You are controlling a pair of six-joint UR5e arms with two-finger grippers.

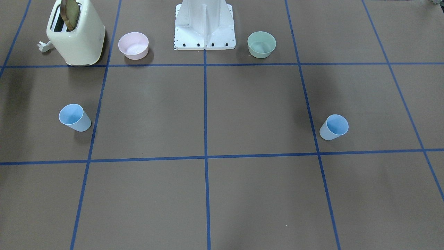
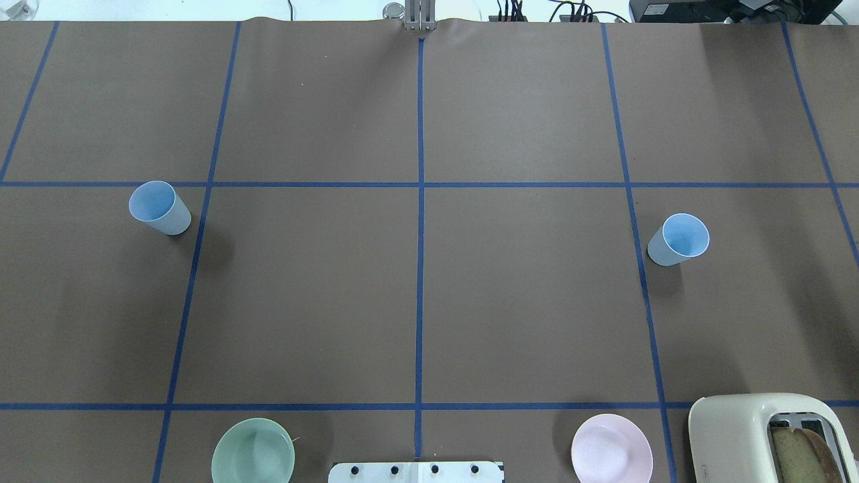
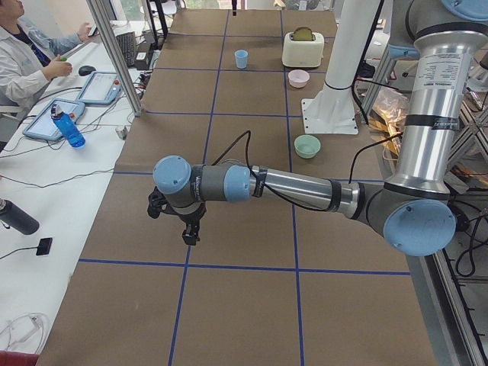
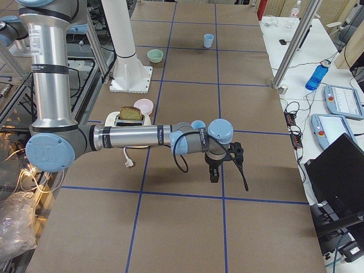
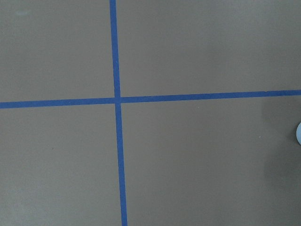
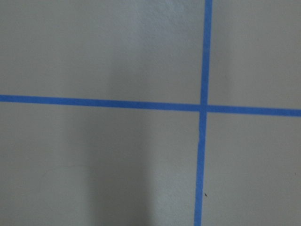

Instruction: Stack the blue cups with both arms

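Seen from overhead, two light-blue cups stand upright and well apart on a brown bench (image 2: pixel 302 302) gridded with blue tape (image 2: pixel 421 268). At middle left, the left blue cup (image 2: pixel 160 208) sits just left of a vertical tape line. It is a tapered, handleless tumbler with its mouth up, the rim wider than the base, the inside a brighter blue than the pale outer wall, and empty. Along the bottom edge a pale green bowl (image 2: pixel 253 453) comes next, then the robot's white base (image 2: pixel 416 471) at bottom centre, then a pink bowl (image 2: pixel 611 448). At middle right stands the right blue cup (image 2: pixel 678 239), the same shape and colour as the first and also empty, just right of another vertical tape line. In the lower right corner a cream toaster (image 2: pixel 738 436) holds a slice of bread (image 2: pixel 802 453). Neither arm appears in this view. From the bench's ends, the left arm (image 3: pixel 297 187) reaches across mid-frame with the left gripper (image 3: pixel 187 238) pointing down above the bench, and the right arm (image 4: pixel 136 136) does likewise with the right gripper (image 4: pixel 214 176). Both grippers are open. Both wrist views show bench and crossed tape, and the left one also the edge of a light-blue cup.
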